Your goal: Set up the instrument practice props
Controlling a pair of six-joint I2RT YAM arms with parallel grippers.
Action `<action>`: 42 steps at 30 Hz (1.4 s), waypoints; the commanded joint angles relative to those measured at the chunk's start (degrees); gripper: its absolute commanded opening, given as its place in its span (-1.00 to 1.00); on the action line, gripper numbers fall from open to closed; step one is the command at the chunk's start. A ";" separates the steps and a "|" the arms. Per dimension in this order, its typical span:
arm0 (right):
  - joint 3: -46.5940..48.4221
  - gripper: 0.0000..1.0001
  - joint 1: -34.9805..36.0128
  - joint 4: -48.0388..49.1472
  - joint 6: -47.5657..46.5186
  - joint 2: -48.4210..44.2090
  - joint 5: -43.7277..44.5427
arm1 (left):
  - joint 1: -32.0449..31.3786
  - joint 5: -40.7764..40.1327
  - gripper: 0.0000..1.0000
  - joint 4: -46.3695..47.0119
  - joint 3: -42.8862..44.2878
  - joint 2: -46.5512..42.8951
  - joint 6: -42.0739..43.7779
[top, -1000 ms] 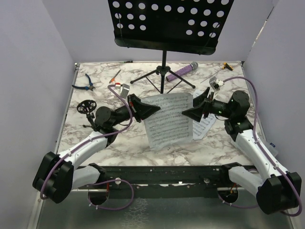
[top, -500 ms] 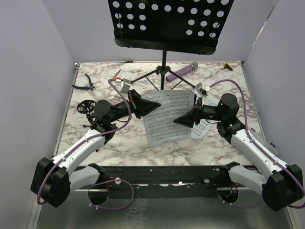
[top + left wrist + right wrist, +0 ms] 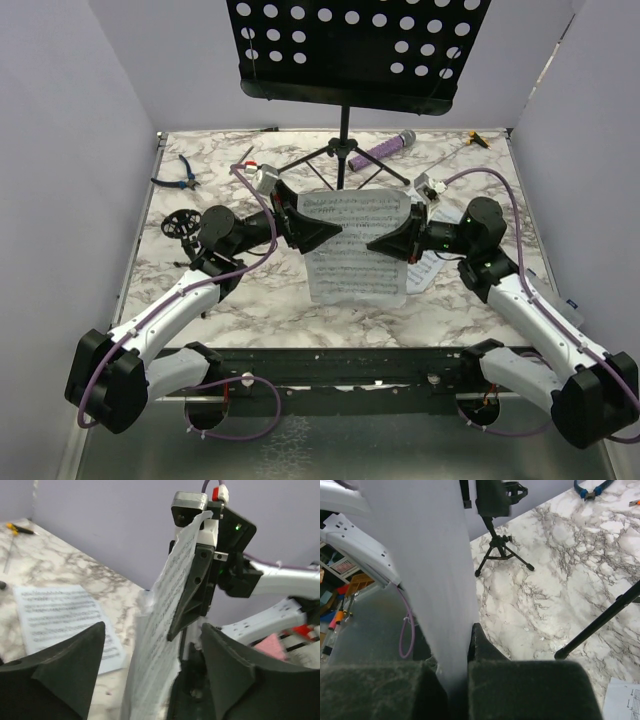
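The white sheet-music page (image 3: 352, 250) stands upright at the centre of the overhead frame, lifted off the counter between the two grippers. The right gripper (image 3: 380, 245) has its jaws closed tight on the page's right edge. The left gripper (image 3: 322, 236) has its jaws spread wide with the opposite edge running between them, apparently touching neither pad, though the left wrist view is blurred there.

To do this well, the left jaws should close squarely on that edge, well in from the corner, before the right lets go. The page should be held lightly taut, not bowed, for the lift toward the tall black tripod music stand (image 3: 350, 50) at the top of the frame.

The marbled white-and-grey counter (image 3: 270, 300) looks smooth, and a second printed page (image 3: 432, 268) lies flat at centre right. Pale lilac walls (image 3: 60, 150) close three sides. The purple glitter microphone (image 3: 388, 147) lies at upper right, and the small black tripod mic stand (image 3: 183, 224) stands at the left.
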 commanded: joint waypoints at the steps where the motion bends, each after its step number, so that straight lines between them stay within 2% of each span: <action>1: 0.32 -0.99 0.21 -3.47 -0.53 -3.63 3.48 | 0.38 -3.45 0.77 -1.17 -1.38 -1.13 -0.97; 3: -0.15 -0.99 0.22 -4.71 -0.72 -5.27 5.45 | 0.38 -4.79 0.90 -1.45 -2.39 -1.53 -1.59; 6: -1.64 -0.99 0.26 -5.02 -0.86 -7.43 8.18 | 0.38 -5.87 0.98 -3.05 -2.61 -1.78 -1.10; 10: -2.34 -0.99 0.28 -5.69 -0.37 -8.59 9.50 | 0.38 -7.71 0.98 -6.33 -2.47 -2.11 -0.71; 16: 1.38 -0.99 0.22 -13.80 -2.88 -10.41 12.32 | 0.38 -9.65 0.98 -10.47 -2.48 -2.23 -0.58; 23: 6.70 -0.99 0.22 -20.51 -6.03 -10.14 19.16 | 0.47 -14.17 0.98 -20.29 0.74 -3.10 7.32; 29: 9.88 -0.99 0.21 -23.87 -6.63 -10.14 25.12 | 0.47 -15.14 0.98 -23.56 2.62 -1.50 10.98; 36: 15.69 -0.99 0.21 -26.54 -9.01 -9.43 26.18 | 0.47 -17.85 0.98 -31.98 7.88 -2.64 18.18; 42: 21.12 -0.99 0.21 -28.67 -11.80 -7.85 26.40 | 0.46 -22.04 0.98 -34.50 11.29 -3.65 21.44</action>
